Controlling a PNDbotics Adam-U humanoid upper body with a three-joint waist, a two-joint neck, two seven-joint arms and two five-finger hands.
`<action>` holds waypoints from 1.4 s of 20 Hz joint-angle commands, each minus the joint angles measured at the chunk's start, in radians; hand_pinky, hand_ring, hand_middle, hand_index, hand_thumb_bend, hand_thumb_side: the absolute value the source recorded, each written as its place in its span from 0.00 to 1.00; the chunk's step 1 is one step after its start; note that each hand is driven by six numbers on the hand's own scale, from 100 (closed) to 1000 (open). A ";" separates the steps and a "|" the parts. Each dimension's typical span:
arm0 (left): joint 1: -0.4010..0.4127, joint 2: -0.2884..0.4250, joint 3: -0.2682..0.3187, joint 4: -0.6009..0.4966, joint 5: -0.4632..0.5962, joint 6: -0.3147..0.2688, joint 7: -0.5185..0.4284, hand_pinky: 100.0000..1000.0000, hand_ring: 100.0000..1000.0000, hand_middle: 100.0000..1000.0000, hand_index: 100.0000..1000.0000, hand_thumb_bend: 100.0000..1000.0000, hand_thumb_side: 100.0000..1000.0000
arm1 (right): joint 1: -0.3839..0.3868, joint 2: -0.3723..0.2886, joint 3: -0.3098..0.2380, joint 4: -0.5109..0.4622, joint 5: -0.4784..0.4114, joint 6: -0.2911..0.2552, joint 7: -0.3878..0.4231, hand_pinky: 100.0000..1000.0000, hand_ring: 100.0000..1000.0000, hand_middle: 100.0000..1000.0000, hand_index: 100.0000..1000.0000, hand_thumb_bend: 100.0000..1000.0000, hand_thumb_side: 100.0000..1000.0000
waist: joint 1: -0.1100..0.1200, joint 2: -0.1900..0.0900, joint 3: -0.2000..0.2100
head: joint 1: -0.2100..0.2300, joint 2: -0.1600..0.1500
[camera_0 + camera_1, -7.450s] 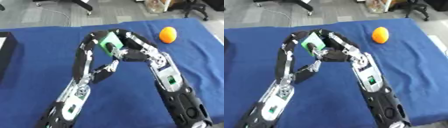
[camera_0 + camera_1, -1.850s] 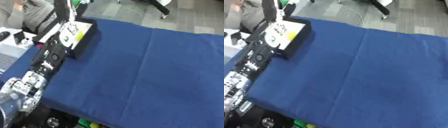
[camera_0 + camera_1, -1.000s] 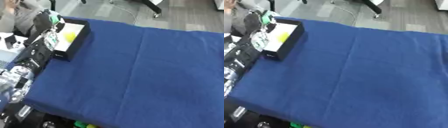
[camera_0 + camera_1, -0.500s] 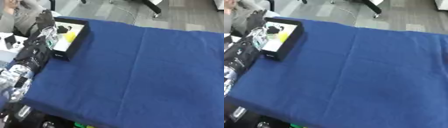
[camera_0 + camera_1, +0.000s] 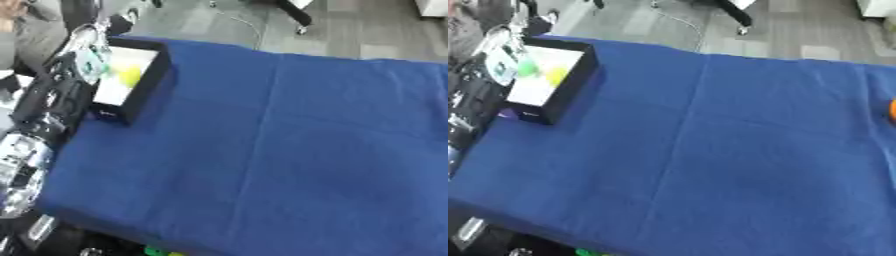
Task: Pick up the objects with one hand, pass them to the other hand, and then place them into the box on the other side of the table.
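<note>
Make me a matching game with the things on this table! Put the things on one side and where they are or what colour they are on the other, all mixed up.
Things:
1. box
2. yellow ball
3. orange ball
4. tablecloth

Clues:
A. blue, covering the table
B. far right edge of the right eye view
C. far left end of the table
D. inside the box

Pairs: 1-C, 2-D, 3-B, 4-A

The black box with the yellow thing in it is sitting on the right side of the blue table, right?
Not quite. The black box with the yellow thing inside sits at the left side of the blue table, as the right eye view shows.
</note>
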 commanded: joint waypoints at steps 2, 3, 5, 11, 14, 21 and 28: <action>0.007 -0.039 -0.033 -0.261 0.121 -0.120 -0.051 0.82 0.77 0.66 0.81 0.25 0.34 | -0.039 -0.047 -0.024 0.039 0.052 -0.013 -0.025 0.67 0.59 0.71 0.87 0.00 0.50 | -0.014 -0.023 0.010 | -0.159 -0.002; 0.014 -0.058 -0.045 -0.313 0.151 -0.143 -0.065 0.81 0.76 0.65 0.80 0.25 0.34 | -0.051 -0.059 -0.027 0.063 0.070 -0.019 -0.034 0.67 0.60 0.72 0.87 0.00 0.49 | -0.018 -0.023 0.013 | -0.204 -0.002; 0.029 -0.097 -0.077 -0.407 0.206 -0.181 -0.099 0.81 0.75 0.63 0.80 0.21 0.37 | -0.082 -0.089 -0.033 0.128 0.112 -0.038 -0.051 0.67 0.60 0.73 0.87 0.00 0.45 | -0.026 -0.024 0.017 | -0.297 -0.002; 0.082 -0.269 -0.187 -0.571 0.322 -0.250 -0.250 0.80 0.71 0.58 0.77 0.14 0.46 | -0.179 -0.214 -0.040 0.409 0.259 -0.116 -0.127 0.70 0.73 0.81 0.90 0.00 0.25 | -0.041 -0.027 0.040 | -0.503 -0.002; 0.117 -0.359 -0.235 -0.604 0.346 -0.270 -0.305 0.80 0.71 0.57 0.76 0.12 0.49 | -0.229 -0.257 -0.040 0.559 0.350 -0.157 -0.181 0.71 0.76 0.83 0.91 0.00 0.18 | -0.040 -0.028 0.049 | -0.539 -0.002; 0.169 -0.485 -0.303 -0.633 0.380 -0.306 -0.375 0.80 0.71 0.56 0.75 0.10 0.53 | -0.372 -0.265 -0.041 0.903 0.546 -0.195 -0.270 0.73 0.79 0.86 0.92 0.00 0.13 | -0.028 -0.024 0.064 | -0.570 -0.002; 0.185 -0.555 -0.335 -0.629 0.391 -0.321 -0.417 0.80 0.71 0.56 0.73 0.06 0.58 | -0.479 -0.197 -0.079 1.105 0.737 -0.129 -0.337 0.77 0.86 0.90 0.95 0.00 0.37 | -0.012 -0.005 0.094 | -0.598 -0.002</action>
